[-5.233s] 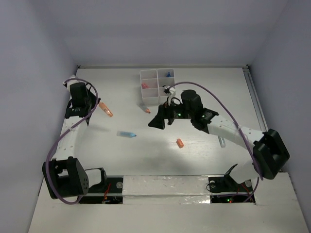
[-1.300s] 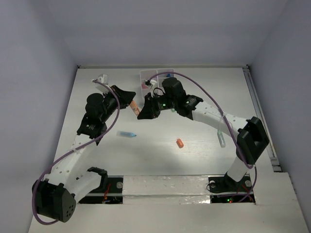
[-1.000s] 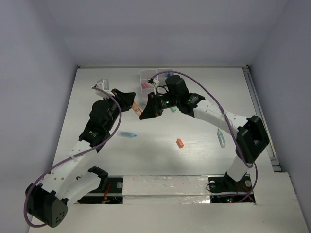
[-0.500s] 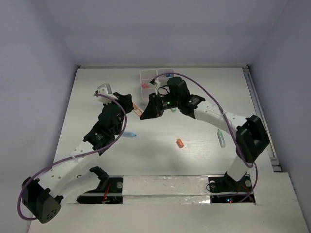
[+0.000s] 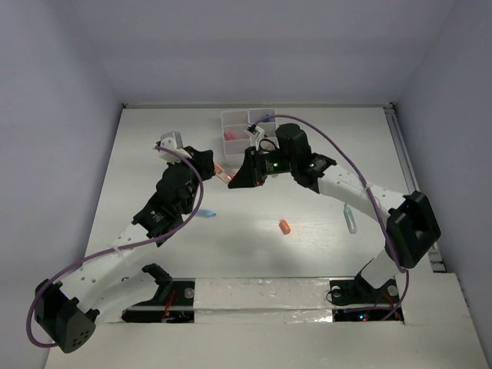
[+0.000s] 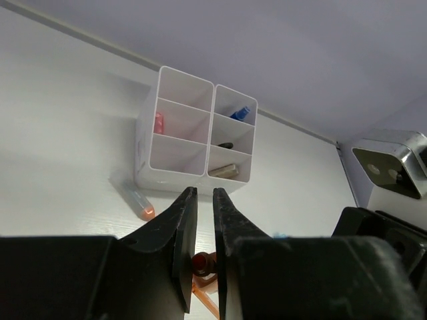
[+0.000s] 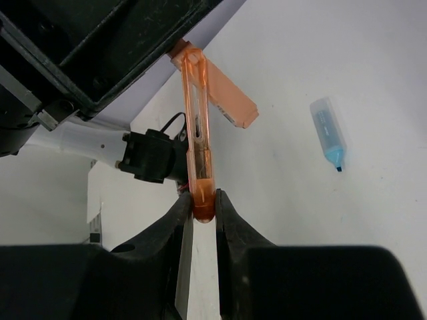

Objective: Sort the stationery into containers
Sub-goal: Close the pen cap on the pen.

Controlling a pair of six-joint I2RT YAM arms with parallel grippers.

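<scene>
1 orange pen (image 7: 199,153) pinched in right end effector (image 7: 203,205), left end effector (image 6: 200,195) clenched on far end, partly obsc.

White table (image 5: 231,250) boxed by pale grey walls (image 5: 254,46)

orange tool (image 7: 198,147): far end lost under the left gripper (image 6: 200,200) (pen or cutter, cannot tell)
organiser box (image 5: 233,123): near part covered by the right arm (image 5: 342,188)
light-blue marker (image 5: 207,214): one end behind the left arm (image 5: 131,238)
box contents: too small to name from above
</scene>
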